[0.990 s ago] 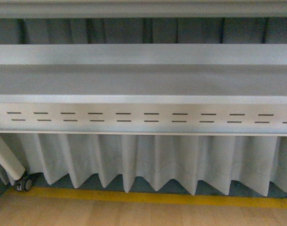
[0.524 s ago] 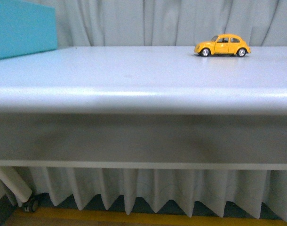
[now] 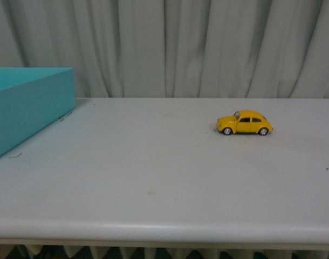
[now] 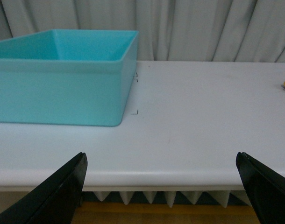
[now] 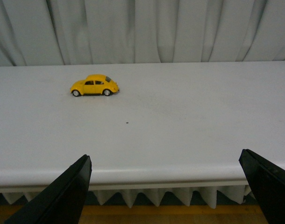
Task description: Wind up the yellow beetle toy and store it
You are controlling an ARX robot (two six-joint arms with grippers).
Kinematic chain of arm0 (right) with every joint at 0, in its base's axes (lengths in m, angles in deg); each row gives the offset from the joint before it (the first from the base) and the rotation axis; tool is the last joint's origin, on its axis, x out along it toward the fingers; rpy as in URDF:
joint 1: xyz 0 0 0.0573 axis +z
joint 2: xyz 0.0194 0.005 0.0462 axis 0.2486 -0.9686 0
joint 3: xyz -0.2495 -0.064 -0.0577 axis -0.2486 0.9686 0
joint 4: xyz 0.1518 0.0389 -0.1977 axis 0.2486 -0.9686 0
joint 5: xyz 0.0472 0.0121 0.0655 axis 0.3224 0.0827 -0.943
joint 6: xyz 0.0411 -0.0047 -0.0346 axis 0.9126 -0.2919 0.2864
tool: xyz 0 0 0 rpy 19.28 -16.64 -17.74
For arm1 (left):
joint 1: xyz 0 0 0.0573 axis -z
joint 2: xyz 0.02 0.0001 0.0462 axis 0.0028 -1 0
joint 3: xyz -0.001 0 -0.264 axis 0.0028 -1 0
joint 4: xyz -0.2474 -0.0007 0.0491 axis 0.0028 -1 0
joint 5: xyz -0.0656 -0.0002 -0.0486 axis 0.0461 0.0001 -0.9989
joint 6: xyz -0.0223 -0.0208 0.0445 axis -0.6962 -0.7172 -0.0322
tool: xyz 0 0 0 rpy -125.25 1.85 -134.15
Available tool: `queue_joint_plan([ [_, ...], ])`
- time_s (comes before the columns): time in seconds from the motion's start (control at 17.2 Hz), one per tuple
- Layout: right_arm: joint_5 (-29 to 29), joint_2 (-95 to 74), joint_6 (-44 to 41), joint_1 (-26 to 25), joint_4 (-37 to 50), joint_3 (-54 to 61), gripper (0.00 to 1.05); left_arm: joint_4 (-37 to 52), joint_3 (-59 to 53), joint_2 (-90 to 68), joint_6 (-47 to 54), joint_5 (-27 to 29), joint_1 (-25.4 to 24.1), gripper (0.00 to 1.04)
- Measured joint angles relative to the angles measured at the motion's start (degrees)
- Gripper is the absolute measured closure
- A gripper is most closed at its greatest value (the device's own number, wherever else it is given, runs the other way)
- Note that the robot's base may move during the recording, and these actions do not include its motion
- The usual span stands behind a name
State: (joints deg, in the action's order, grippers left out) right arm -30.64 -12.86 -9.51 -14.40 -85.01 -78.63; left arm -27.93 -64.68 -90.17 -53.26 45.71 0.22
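Right of centre on the table [image 3: 153, 183], the yellow beetle toy [image 3: 244, 123] stands upright, teal bin [image 3: 24, 105] at left; my left claw [image 4: 161, 161] and right claw [image 5: 166, 158] are released.

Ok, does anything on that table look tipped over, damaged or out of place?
Nothing stands out. The yellow beetle toy sits upright on its wheels on the white table, apart from the teal bin; no spills visible.
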Motion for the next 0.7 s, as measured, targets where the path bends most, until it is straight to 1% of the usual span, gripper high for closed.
queue_joint_plan([
  [0.7, 0.02, 0.00, 0.00, 0.00, 0.02, 0.00, 0.07, 0.07, 0.00, 0.00, 0.44, -0.02, 0.00, 0.07],
])
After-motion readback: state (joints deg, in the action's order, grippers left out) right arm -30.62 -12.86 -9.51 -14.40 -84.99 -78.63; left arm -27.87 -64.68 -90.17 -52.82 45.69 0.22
